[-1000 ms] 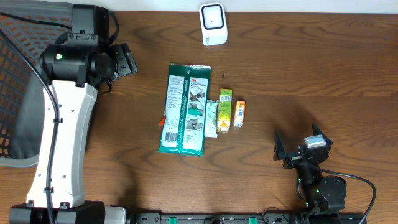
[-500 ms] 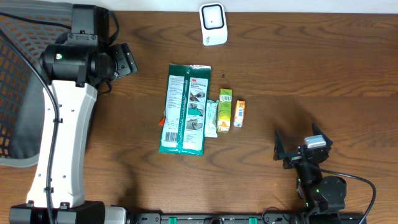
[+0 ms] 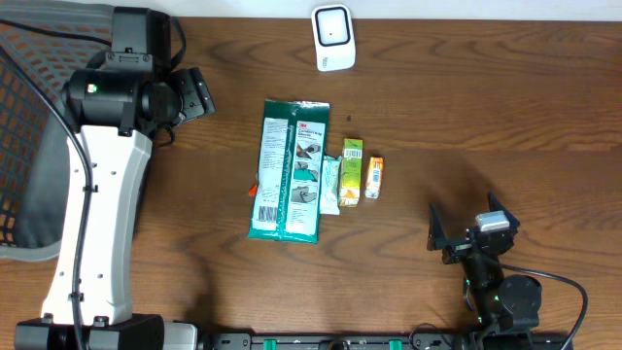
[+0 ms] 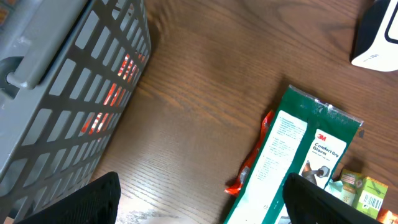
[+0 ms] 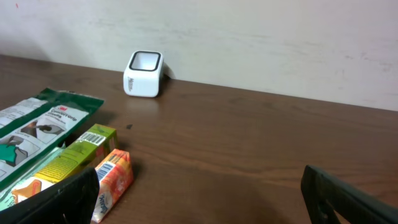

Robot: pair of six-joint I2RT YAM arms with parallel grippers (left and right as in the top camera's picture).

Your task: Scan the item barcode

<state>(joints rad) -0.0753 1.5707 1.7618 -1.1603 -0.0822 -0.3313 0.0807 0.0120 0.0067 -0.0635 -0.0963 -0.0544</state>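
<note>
Since the task doesn't say which item, I'd bet on the small green box (image 3: 351, 169), because its barcode sits face up on the end nearest the white scanner (image 3: 333, 37); it lies on the table on the robot's side of the scanner, well apart from it and almost straight in line; its long axis runs toward the scanner, barcode end leading. Snug against it, further to the scanner's left, is a pale sachet (image 3: 330, 185), then the big 3M pack (image 3: 289, 170); just beside it on the other side is a little orange box (image 3: 374, 178); all four lie parallel, long axes scanner-ward. The right gripper (image 3: 465, 226) sits further from the scanner than the row and off to the right, jaws wide apart and empty, facing up toward the scanner; the left gripper (image 3: 190, 97) is well off to the scanner's left, also spread with nothing in it. The right arm looks nearer to me; its jaws would need to close across the box's short width.
</note>
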